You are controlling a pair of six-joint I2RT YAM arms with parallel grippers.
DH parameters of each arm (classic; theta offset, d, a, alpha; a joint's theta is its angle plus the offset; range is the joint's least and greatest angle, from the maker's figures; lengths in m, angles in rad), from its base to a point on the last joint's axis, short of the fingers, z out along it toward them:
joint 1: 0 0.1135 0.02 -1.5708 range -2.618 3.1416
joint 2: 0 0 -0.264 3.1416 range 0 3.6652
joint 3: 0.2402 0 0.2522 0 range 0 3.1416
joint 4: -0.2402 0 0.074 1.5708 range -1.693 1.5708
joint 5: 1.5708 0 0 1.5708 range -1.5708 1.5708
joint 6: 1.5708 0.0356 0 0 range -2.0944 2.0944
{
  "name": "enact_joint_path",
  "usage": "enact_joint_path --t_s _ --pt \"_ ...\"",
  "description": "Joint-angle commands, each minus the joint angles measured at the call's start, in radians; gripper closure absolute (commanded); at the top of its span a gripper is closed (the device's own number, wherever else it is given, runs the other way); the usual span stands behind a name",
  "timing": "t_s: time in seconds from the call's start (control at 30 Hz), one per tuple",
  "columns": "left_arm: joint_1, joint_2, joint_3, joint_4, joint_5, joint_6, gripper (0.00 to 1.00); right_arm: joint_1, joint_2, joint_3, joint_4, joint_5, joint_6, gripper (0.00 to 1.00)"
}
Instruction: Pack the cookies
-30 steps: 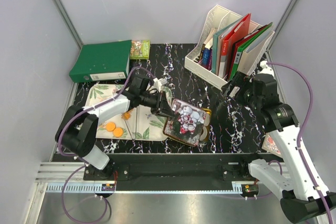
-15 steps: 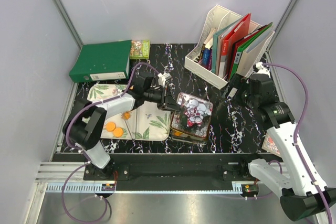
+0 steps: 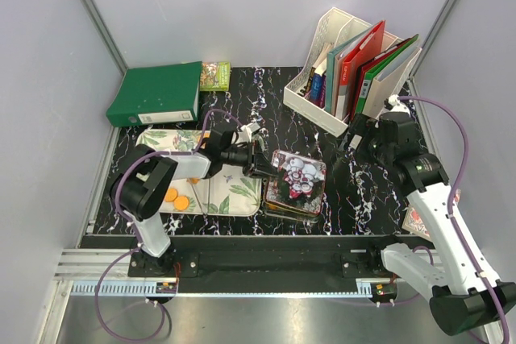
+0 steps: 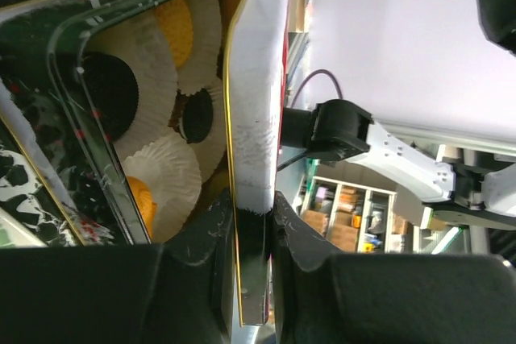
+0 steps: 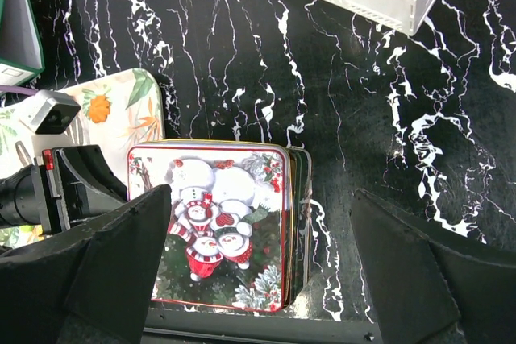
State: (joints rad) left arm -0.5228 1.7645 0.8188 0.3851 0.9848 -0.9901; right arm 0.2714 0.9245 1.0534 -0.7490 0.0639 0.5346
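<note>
Pinching the lid (image 4: pixel 258 118) by one edge, left gripper (image 4: pixel 254 207) holds it seemingly above the tin (image 5: pixel 300 231); right gripper (image 3: pixel 360 136) gapes.

Top view evenly lit from above, sharp, soft shadows on the bench (image 3: pixel 266 106); left wrist view blows out white in the background, left fingers (image 4: pixel 121 296) dark and soft up close; right fingers (image 5: pixel 97 275) blurred, faint sheen on the tin lid (image 5: pixel 218 231).
</note>
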Motion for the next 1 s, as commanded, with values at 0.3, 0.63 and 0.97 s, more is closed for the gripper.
enact_joint_path --t_s 0.3,0.63,0.97 --pt "-0.003 0.049 -0.096 0.373 0.055 -0.214 1.00 0.005 0.010 -0.044 0.051 -0.024 -0.008 0.00" --pt "-0.002 0.044 -0.043 0.128 0.025 -0.038 0.95 0.005 0.000 -0.056 0.051 -0.022 -0.012 0.00" --pt "-0.003 0.027 0.020 -0.094 -0.020 0.100 0.74 0.005 0.025 -0.112 0.056 -0.108 -0.016 0.00"
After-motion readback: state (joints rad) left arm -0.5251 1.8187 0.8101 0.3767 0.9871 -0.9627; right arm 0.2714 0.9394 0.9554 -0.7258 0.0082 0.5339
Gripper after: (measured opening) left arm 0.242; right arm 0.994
